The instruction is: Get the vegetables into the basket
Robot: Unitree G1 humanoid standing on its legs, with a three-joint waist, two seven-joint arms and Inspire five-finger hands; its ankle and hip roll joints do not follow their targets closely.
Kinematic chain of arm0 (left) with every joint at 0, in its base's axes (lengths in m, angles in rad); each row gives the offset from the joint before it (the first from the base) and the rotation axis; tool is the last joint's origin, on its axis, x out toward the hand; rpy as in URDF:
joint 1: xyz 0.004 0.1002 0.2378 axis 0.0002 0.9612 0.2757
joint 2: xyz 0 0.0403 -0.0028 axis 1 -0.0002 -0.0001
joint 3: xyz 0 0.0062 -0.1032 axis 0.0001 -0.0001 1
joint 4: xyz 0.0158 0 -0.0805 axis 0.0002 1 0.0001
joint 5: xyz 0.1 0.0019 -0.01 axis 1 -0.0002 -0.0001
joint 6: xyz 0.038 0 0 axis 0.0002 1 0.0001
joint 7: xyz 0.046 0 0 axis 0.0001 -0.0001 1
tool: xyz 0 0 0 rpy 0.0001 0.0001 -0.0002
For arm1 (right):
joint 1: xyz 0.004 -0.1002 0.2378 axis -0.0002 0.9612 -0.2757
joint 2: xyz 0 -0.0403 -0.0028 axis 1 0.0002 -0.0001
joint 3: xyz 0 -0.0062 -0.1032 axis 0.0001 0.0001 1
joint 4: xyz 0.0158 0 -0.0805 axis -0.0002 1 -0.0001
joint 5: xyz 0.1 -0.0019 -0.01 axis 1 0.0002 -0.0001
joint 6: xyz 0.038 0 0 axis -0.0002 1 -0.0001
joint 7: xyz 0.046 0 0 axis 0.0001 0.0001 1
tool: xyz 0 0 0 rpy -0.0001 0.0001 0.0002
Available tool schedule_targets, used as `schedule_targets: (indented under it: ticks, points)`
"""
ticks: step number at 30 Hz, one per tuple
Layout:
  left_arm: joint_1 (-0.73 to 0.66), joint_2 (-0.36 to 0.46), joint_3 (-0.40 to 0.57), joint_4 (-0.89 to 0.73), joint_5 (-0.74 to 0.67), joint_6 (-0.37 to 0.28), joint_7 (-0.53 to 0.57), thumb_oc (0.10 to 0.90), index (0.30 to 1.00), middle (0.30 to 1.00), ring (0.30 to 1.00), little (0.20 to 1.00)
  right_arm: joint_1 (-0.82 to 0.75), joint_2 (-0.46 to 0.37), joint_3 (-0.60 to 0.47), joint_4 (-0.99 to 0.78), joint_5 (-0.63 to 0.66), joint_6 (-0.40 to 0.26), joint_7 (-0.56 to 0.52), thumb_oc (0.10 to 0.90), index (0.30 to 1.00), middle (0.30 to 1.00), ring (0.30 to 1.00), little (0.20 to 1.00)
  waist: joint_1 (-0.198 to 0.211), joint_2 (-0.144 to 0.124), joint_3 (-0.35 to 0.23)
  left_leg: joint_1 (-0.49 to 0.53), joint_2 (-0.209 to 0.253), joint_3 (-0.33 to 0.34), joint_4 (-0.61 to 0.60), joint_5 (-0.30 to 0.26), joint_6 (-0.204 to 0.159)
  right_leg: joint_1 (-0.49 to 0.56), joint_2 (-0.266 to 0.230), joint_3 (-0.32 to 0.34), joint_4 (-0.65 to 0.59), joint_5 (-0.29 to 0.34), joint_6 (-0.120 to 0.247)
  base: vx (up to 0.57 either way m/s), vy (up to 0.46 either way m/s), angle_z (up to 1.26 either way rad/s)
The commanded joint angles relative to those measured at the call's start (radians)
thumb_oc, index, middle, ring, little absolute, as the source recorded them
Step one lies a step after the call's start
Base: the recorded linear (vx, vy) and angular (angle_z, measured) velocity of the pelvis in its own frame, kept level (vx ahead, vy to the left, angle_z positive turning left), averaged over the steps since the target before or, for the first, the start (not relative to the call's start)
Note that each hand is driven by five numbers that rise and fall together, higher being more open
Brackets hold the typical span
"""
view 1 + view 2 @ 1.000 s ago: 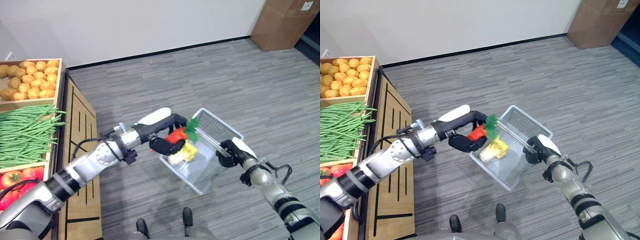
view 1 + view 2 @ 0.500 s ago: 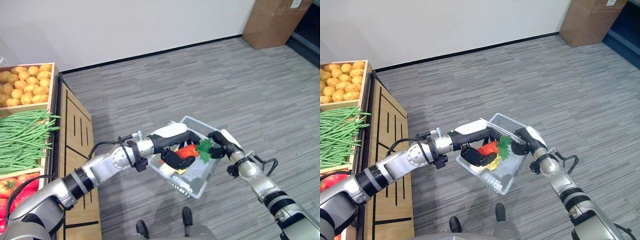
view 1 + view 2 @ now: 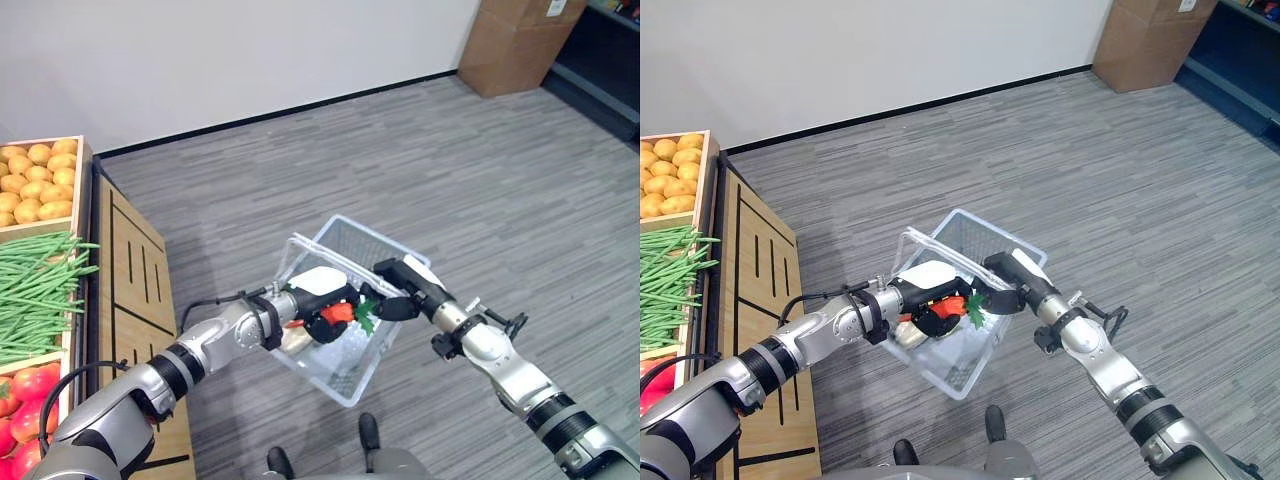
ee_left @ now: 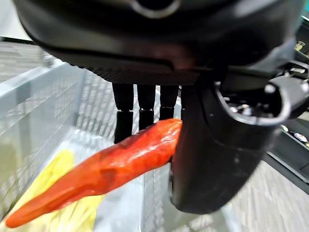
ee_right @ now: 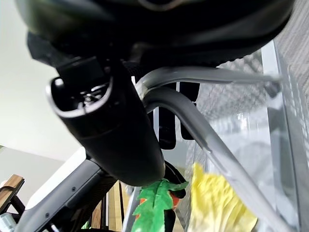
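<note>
The left hand (image 3: pixel 318 290) pinches an orange carrot with green leaves (image 4: pixel 104 169) between thumb and fingers inside the pale grey plastic basket (image 3: pixel 340 372), whose grey handle (image 5: pixel 193 121) the right hand (image 3: pixel 405 292) grips.

The basket (image 3: pixel 352 262) looks like pale, perforated plastic with smooth, rounded grey metal handles (image 5: pixel 212 145); the carrot (image 4: pixel 106 169) has a smooth, slightly glossy orange skin, and its green leaves (image 5: pixel 154 208) look like flat matt plastic; the yellow vegetable (image 5: pixel 217 208) under it is matt and soft-looking; the left hand (image 3: pixel 935 300) and right hand (image 3: pixel 395 290) are dark, hard, faintly shiny plastic with white covers; the crates (image 3: pixel 80 200) and stand (image 3: pixel 135 290) are pale, matt, slatted wood; the floor (image 3: pixel 520 180) is grey, matt, streaked carpet; the box (image 3: pixel 510 40) is brown cardboard.
</note>
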Motion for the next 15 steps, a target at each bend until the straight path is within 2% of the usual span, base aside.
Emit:
schedule_targets:
  ticks: [1, 4, 5, 6, 7, 11, 15]
  points:
    - [-0.074, -0.056, 0.061, 0.073, 0.026, -0.023, 0.111, 0.4, 0.3, 0.3, 0.3, 0.3, -0.084, 0.044, -0.045, -0.209, 0.136, -0.161, 0.011, 0.4, 0.3, 0.3, 0.3, 0.3, 0.007, -0.039, -0.092, 0.001, 0.038, -0.01, 0.001, -0.011, -0.063, 0.017, -0.07, -0.023, 0.001, -0.011, 0.114, -0.01, 0.002, -0.05]
    - [-0.061, -0.071, 0.079, 0.114, 0.062, -0.008, 0.142, 0.4, 0.3, 0.3, 0.3, 0.3, -0.073, 0.048, -0.037, -0.256, 0.157, -0.164, 0.021, 0.4, 0.3, 0.3, 0.3, 0.3, 0.005, -0.04, -0.093, 0.001, 0.041, -0.004, 0.001, -0.01, -0.064, 0.015, -0.07, -0.02, 0.0, -0.009, 0.114, -0.01, -0.001, -0.04]
    - [-0.054, -0.074, 0.086, 0.139, 0.086, 0.001, 0.157, 0.449, 0.369, 0.369, 0.369, 0.369, -0.07, 0.046, -0.034, -0.278, 0.162, -0.166, 0.025, 0.4, 0.3, 0.3, 0.3, 0.3, 0.005, -0.041, -0.092, 0.001, 0.042, -0.002, 0.001, -0.009, -0.064, 0.015, -0.07, -0.021, 0.0, -0.01, 0.114, -0.01, -0.006, -0.05]
    - [-0.053, -0.081, 0.089, 0.17, 0.112, 0.013, 0.172, 0.824, 0.893, 0.893, 0.893, 0.893, -0.065, 0.045, -0.03, -0.283, 0.163, -0.166, 0.025, 0.4, 0.3, 0.3, 0.3, 0.3, 0.005, -0.042, -0.092, 0.001, 0.042, -0.002, 0.001, -0.009, -0.064, 0.014, -0.069, -0.021, 0.0, -0.01, 0.114, -0.01, -0.006, -0.05]
    - [-0.055, -0.088, 0.081, 0.209, 0.165, 0.031, 0.181, 0.9, 1.0, 1.0, 1.0, 1.0, -0.064, 0.044, -0.021, -0.289, 0.156, -0.165, 0.026, 0.4, 0.3, 0.3, 0.3, 0.3, 0.004, -0.043, -0.091, 0.0, 0.043, -0.001, 0.001, -0.009, -0.064, 0.014, -0.068, -0.02, 0.0, -0.009, 0.114, -0.01, -0.004, -0.04]
    - [-0.043, -0.11, 0.113, 0.263, 0.192, 0.054, 0.215, 0.9, 1.0, 1.0, 1.0, 1.0, -0.057, 0.038, -0.021, -0.298, 0.139, -0.162, 0.016, 0.4, 0.3, 0.3, 0.3, 0.3, 0.007, -0.046, -0.09, 0.0, 0.045, -0.001, 0.001, -0.008, -0.065, 0.014, -0.066, -0.022, 0.001, -0.009, 0.113, -0.01, -0.008, -0.03]
    - [-0.018, -0.102, 0.124, 0.21, 0.165, 0.041, 0.206, 0.9, 1.0, 1.0, 1.0, 1.0, -0.041, 0.039, -0.047, -0.262, 0.105, -0.154, -0.01, 0.4, 0.3, 0.3, 0.3, 0.3, 0.011, -0.045, -0.09, -0.001, 0.046, -0.007, 0.001, -0.007, -0.065, 0.017, -0.068, -0.025, 0.002, -0.012, 0.112, 0.0, 0.0, 0.0]
